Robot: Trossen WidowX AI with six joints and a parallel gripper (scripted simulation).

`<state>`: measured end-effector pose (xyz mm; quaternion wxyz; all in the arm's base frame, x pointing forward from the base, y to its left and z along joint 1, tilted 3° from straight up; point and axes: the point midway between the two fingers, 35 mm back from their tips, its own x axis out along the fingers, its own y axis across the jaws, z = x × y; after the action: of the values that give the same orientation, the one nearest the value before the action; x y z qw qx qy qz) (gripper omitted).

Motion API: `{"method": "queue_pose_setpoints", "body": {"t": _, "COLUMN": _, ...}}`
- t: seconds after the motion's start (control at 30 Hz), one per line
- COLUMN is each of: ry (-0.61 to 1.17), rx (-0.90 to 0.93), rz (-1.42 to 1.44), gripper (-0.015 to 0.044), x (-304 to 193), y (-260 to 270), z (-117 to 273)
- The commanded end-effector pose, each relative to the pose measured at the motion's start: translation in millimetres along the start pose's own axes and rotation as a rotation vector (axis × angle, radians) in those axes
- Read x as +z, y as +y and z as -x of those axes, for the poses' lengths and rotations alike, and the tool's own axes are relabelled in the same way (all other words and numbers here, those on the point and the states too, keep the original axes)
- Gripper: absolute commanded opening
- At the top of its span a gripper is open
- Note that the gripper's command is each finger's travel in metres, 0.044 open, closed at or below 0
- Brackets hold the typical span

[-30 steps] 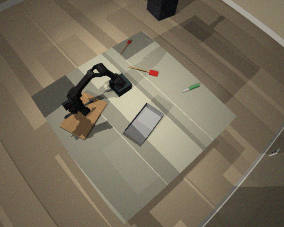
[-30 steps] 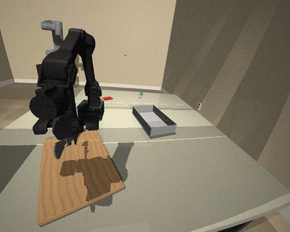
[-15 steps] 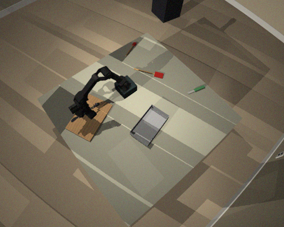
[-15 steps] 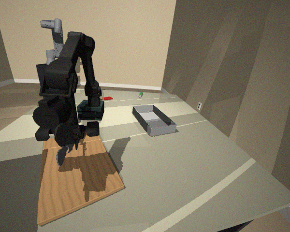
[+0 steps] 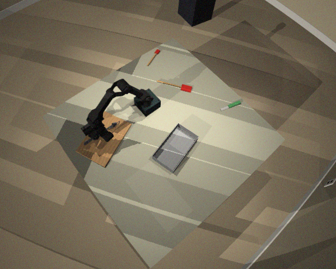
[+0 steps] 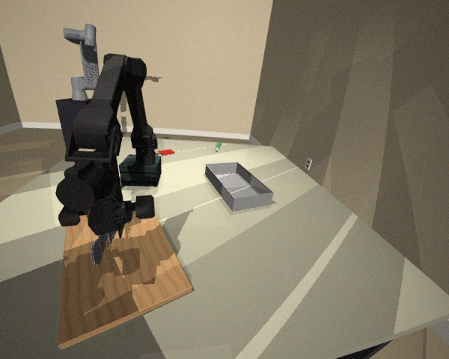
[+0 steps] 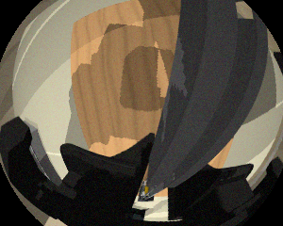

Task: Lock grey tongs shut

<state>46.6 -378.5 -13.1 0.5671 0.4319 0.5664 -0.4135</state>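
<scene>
Wrist view: the grey tongs (image 5: 114, 125) (image 6: 96, 251) (image 7: 208, 94) are clamped between nearly closed fingers (image 6: 120, 230) above the wooden board (image 5: 104, 159) (image 6: 159, 266) (image 7: 99, 94); placing, then release, is presumably needed.

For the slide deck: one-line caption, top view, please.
End effector holding the grey tongs over the wooden board, roasting tin alongside.

Reaching with bent arm (image 5: 103, 104) (image 6: 106, 88) towards the table's (image 5: 220, 130) (image 6: 236, 262) (image 7: 42, 118) left corner in the top view, gripper (image 5: 98, 135) (image 6: 118, 227) (image 7: 160, 138) pointing down, clamped.
</scene>
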Motion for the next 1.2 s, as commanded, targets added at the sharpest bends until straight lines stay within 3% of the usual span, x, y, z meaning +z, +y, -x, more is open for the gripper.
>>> {"method": "queue_pose_setpoints", "body": {"t": 0.0, "ry": 0.0, "rx": 0.0, "rz": 0.0, "gripper": -0.0124, "x": 0, "y": 0, "z": 0}}
{"method": "queue_pose_setpoints", "body": {"t": 0.7, "ry": 0.0, "rx": 0.0, "rz": 0.0, "gripper": 0.0427, "x": 0, "y": 0, "z": 0}}
{"method": "queue_pose_setpoints", "body": {"t": 0.93, "ry": 0.001, "rx": -0.001, "rz": 0.0, "gripper": 0.044, "x": -16, "y": -9, "z": 15}}
{"method": "queue_pose_setpoints", "body": {"t": 1.17, "ry": 0.009, "rx": -0.012, "rz": -0.001, "gripper": 0.044, "x": -92, "y": -33, "z": 62}}
